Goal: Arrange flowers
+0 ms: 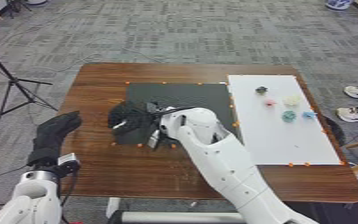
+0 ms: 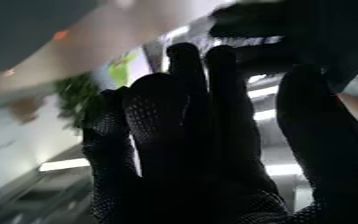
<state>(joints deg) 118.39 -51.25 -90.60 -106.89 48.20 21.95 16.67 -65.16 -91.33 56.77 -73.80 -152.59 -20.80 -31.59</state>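
And here's the right hand (image 1: 133,118), left of centre in the head view, over the left edge of the dark mat (image 1: 189,91), its white arm (image 1: 222,157) slanting up from the lower right. In the wrist view, that right hand (image 2: 189,165) has its fingers straight up, thumb apart, greenery (image 2: 76,97) just beside them; I can't tell whether it has hold of anything. The left hand (image 1: 53,132) is by the table's (image 1: 100,175) left edge, fingers loosely extended, nothing seen in its hold. Well apart, upper right of the frame, small flowers (image 1: 292,100) sit bunched on the white board (image 1: 286,142), with room between them and its lower edge, and a strip of bare wood beyond that.
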